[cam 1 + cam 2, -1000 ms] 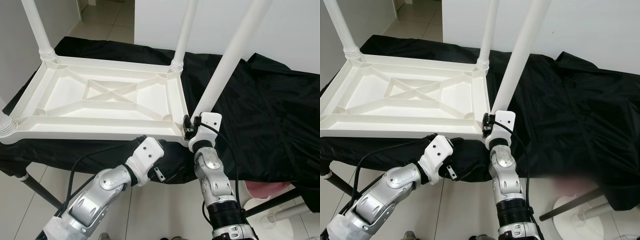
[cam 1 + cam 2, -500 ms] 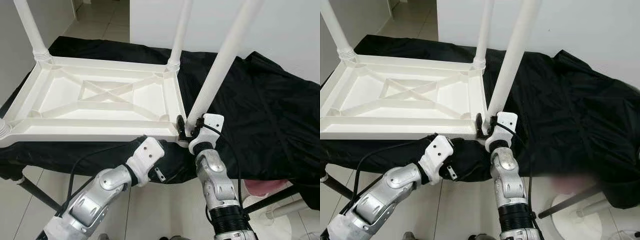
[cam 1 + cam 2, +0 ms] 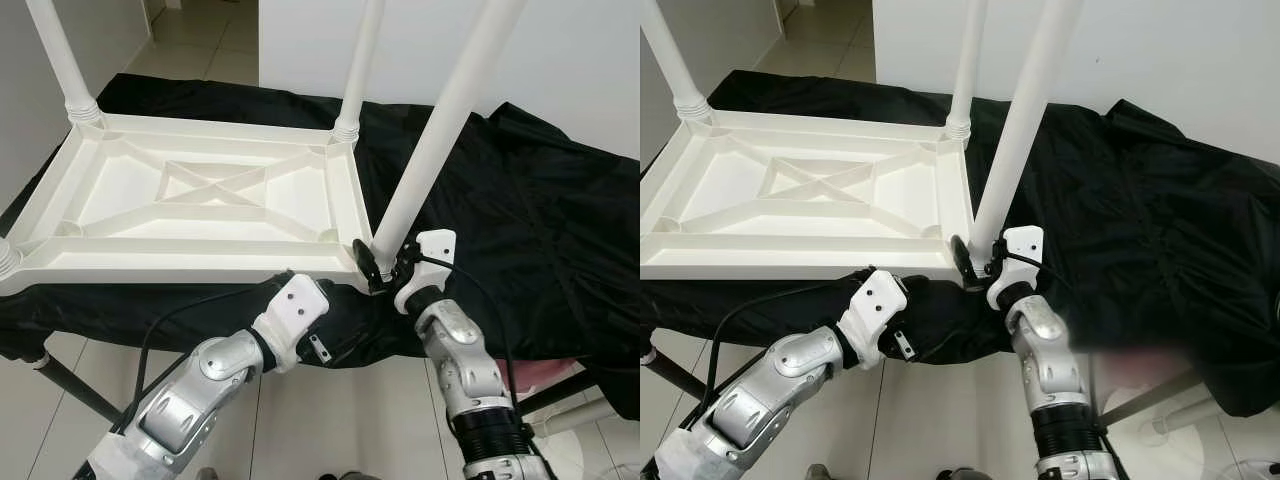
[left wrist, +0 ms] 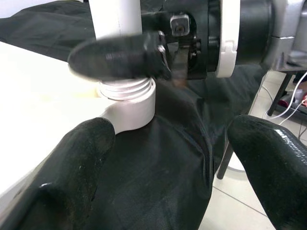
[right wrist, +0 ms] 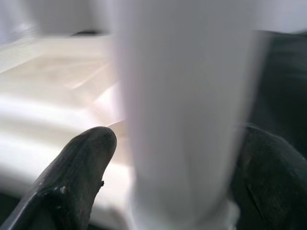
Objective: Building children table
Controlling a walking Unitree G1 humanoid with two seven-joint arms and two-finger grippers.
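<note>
White plastic children's table top [image 3: 200,200], inverted, occupying the upper left and centre of the head views; ribbed underside up, resting on a black cloth [image 3: 530,230] that drapes the support beneath. Screwed-in legs: one at the far left corner [image 3: 62,55], one at the far right corner [image 3: 358,65], the collar of another at the left edge [image 3: 8,258]. Left gripper [image 4: 168,158], lower centre: fingers spread, holding nothing, just below the table's near edge by the threaded corner socket [image 4: 127,103]. Fourth leg [image 3: 440,110], centre right, slightly tilted, base at the near right corner. Right gripper [image 3: 385,268]: fingers open around that leg's base, not gripping it, just above the socket.
</note>
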